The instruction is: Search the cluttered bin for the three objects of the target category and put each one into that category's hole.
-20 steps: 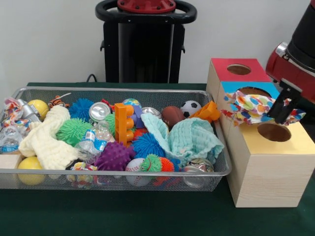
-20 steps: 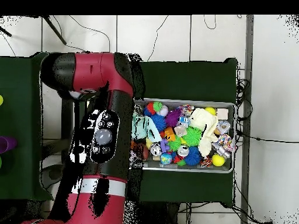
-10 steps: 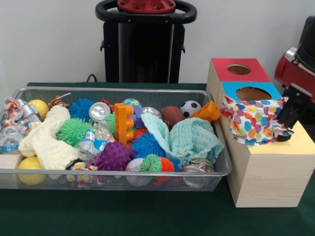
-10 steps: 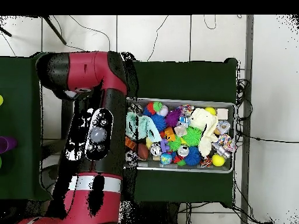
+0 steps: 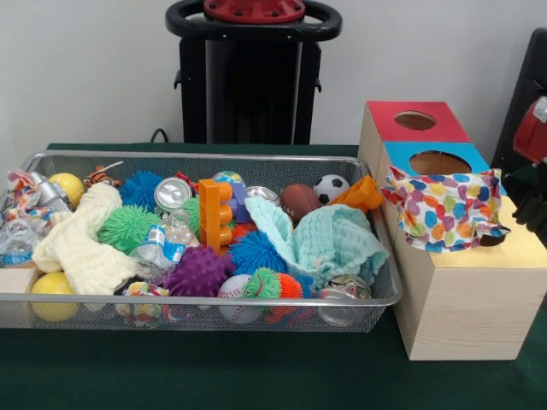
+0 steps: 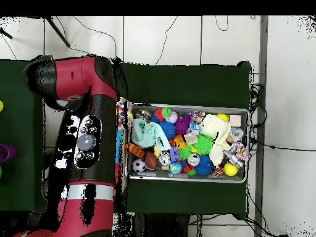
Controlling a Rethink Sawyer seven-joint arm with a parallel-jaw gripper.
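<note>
Dotted cloth [image 5: 446, 210] beside gripper [image 5: 538, 209] (apart).

I count three pale wooden cube boxes on my worktop: one red-topped [image 5: 414, 122], one blue-topped [image 5: 438, 160], one yellow-topped [image 5: 466, 286]. There is one silver wire-mesh tray [image 5: 205, 312]. Soft cloths come to three: a white cloth with multicoloured dots [image 5: 446, 209] draped on the yellow-topped box, a cream knitted cloth [image 5: 81, 243] at the tray's 9 o'clock side, and a mint-green knitted cloth [image 5: 329, 243] at its 3 o'clock side. One orange plastic block [image 5: 214, 215] stands upright, and I see two yellow balls [image 5: 53, 295].
</note>
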